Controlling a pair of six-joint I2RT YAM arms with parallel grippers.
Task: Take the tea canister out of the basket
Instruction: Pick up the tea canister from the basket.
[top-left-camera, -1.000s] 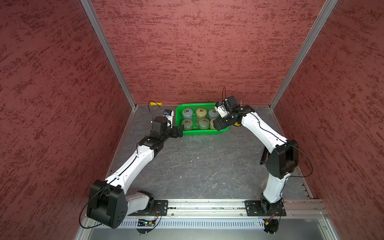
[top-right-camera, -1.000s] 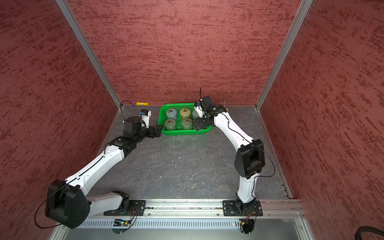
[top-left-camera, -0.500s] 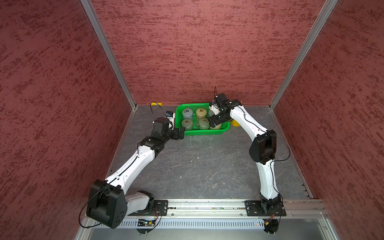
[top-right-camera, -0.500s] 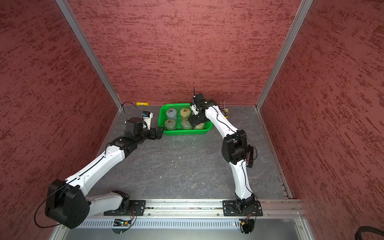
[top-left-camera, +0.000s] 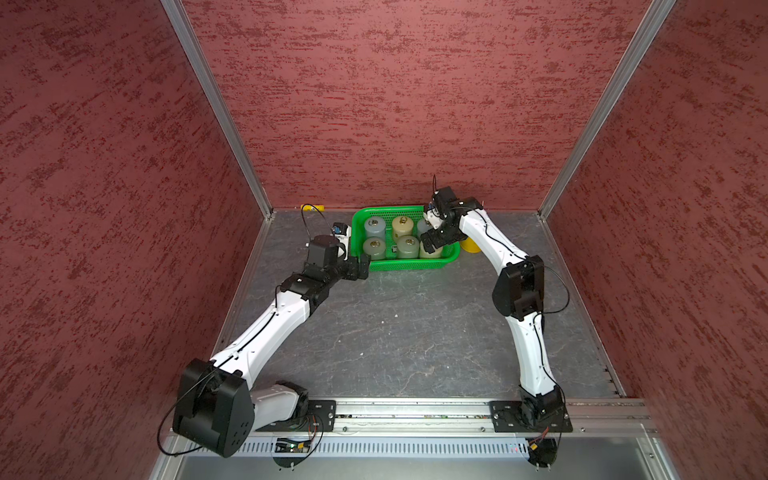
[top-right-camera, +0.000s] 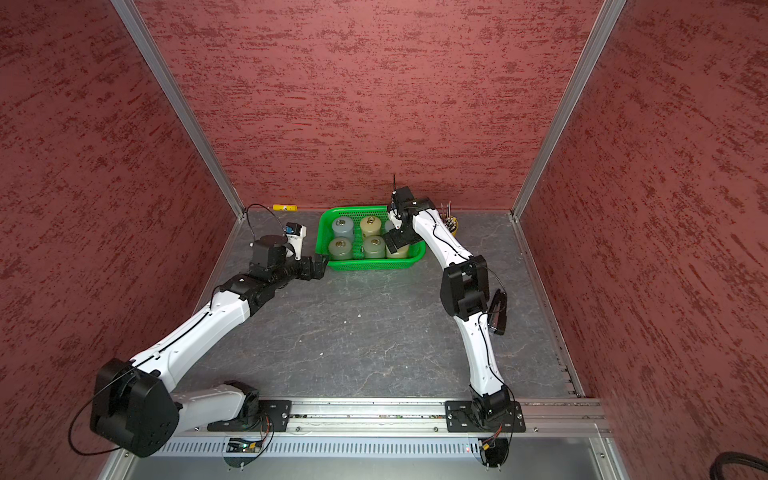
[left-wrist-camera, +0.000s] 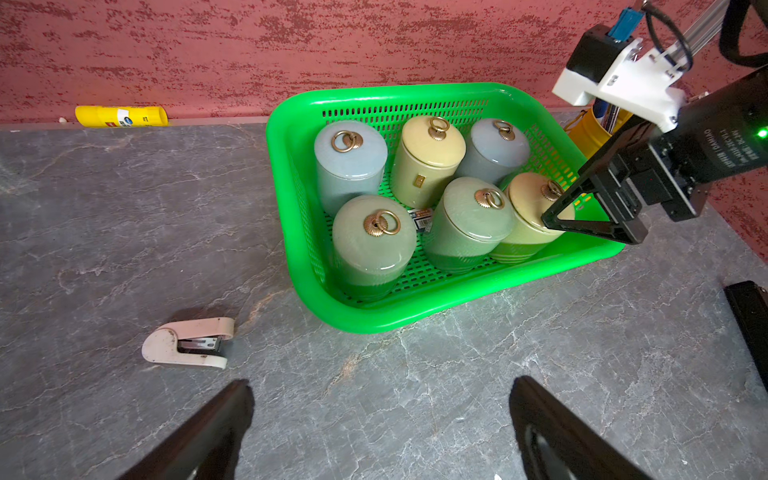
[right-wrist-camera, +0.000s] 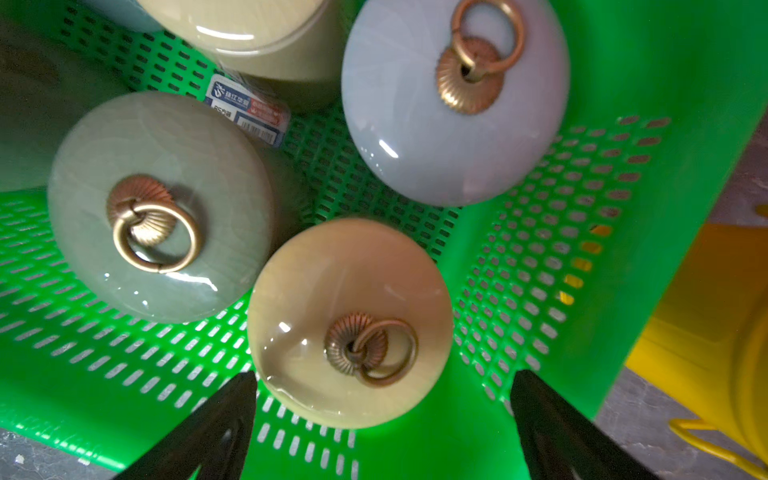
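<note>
The bright green basket (top-left-camera: 405, 266) (top-right-camera: 374, 264) (left-wrist-camera: 374, 320) stands at the back of the table and holds several lidded tea canisters with brass ring knobs. My right gripper (right-wrist-camera: 382, 382) (top-left-camera: 432, 243) hangs open over the basket's near right corner. Its fingers straddle the cream-lidded tea canister (right-wrist-camera: 349, 320) (left-wrist-camera: 525, 195) without touching it. A green-lidded canister (right-wrist-camera: 158, 208) and a pale blue one (right-wrist-camera: 453, 104) stand right beside it. My left gripper (left-wrist-camera: 380, 388) (top-left-camera: 361, 266) is open and empty, high over the table at the basket's near left corner.
A yellow pen bucket (top-left-camera: 471, 245) (right-wrist-camera: 706, 311) stands against the basket's right wall. A small stapler (left-wrist-camera: 187, 343) lies on the table left of the basket. A yellow glue stick (left-wrist-camera: 120, 115) lies along the back wall. Red walls enclose three sides.
My right arm has swung inward, carrying its open gripper from the basket's right rim to above the near right canister. The left arm has barely moved.
</note>
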